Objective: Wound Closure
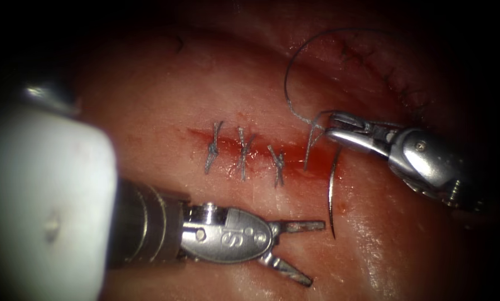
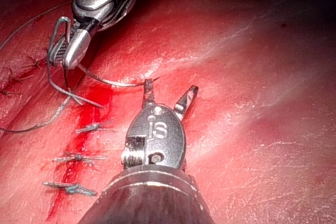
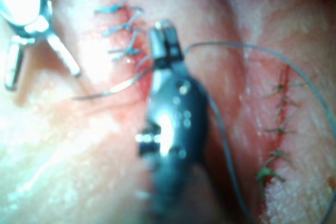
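Three tied grey thread stitches (image 1: pixel 243 151) cross the horizontal red cut (image 1: pixel 261 153) in the pale pink pork tissue (image 1: pixel 149 100); the cut is the landmark for everything below. Red fluid (image 1: pixel 316 164) pools at the cut's right end.

Left arm's silver wristed tool (image 1: pixel 301 252): below the cut, jaws spread apart, holding nothing. The left wrist view confirms this: both open jaws of the same tool (image 2: pixel 169 94) sit over bare tissue, one tip close to the needle without gripping it.

Right arm's silver wristed tool (image 1: pixel 332 125): just above the cut's right end. In the endoscope view its jaws look closed on the thin dark thread (image 1: pixel 294 61), which loops upward from the jaws and comes back down. The left wrist view shows that tool (image 2: pixel 67 51) with thread wrapped around its closed jaws, a detail the endoscope view does not resolve. The right wrist view shows the jaws together (image 3: pixel 166 40) beside the stitches, thread trailing away past the shaft.

Thin curved steel needle (image 1: pixel 332 192): held in the right tool's closed jaws, reaching down across the tissue below the cut, point away from the cut.

One older row of dark stitches (image 1: pixel 383 72) lies well above the cut, to the right; the right wrist view shows it too (image 3: pixel 275 129).
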{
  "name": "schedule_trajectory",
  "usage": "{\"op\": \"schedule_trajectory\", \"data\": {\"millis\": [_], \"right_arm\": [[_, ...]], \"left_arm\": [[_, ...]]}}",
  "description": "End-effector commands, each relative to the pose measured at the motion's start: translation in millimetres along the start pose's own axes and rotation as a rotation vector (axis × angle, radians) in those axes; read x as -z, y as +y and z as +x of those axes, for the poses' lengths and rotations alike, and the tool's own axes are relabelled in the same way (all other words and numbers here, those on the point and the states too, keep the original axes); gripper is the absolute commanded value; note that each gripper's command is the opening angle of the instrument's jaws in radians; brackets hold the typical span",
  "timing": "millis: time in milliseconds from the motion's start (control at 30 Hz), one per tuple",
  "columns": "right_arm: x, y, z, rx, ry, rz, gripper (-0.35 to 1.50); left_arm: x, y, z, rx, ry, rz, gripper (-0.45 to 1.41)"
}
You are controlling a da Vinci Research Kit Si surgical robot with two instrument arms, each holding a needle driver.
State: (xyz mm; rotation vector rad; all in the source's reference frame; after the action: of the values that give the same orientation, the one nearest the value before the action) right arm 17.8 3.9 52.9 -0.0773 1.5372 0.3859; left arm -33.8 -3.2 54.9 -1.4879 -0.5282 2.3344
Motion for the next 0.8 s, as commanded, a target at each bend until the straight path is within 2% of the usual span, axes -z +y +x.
{"op": "schedule_trajectory", "data": {"millis": [33, 300, 467, 667, 800], "right_arm": [[-0.5, 0.3, -0.8, 0.053, 0.021, -0.013, -0.35], [-1.1, -0.3, -0.9, 0.242, 0.131, -0.063, -0.35], [-1.7, -1.0, -0.4, 0.306, 0.173, -0.073, -0.35], [-1.7, -1.3, 0.1, 0.35, 0.178, -0.081, -0.35], [-0.4, -1.0, 1.0, 0.385, 0.139, -0.031, -0.35]], "left_arm": [[-0.7, -0.1, -0.9, 0.023, 0.001, -0.005, 0.26], [-0.6, -2.7, -2.3, 0.067, -0.018, 0.046, 0.2], [-0.8, -3.9, -2.9, 0.073, -0.027, 0.074, 0.27], [-1.1, -6.0, -3.6, 0.106, -0.071, 0.163, 0.22], [-1.3, -7.1, -3.9, 0.158, -0.111, 0.205, 0.15]]}}
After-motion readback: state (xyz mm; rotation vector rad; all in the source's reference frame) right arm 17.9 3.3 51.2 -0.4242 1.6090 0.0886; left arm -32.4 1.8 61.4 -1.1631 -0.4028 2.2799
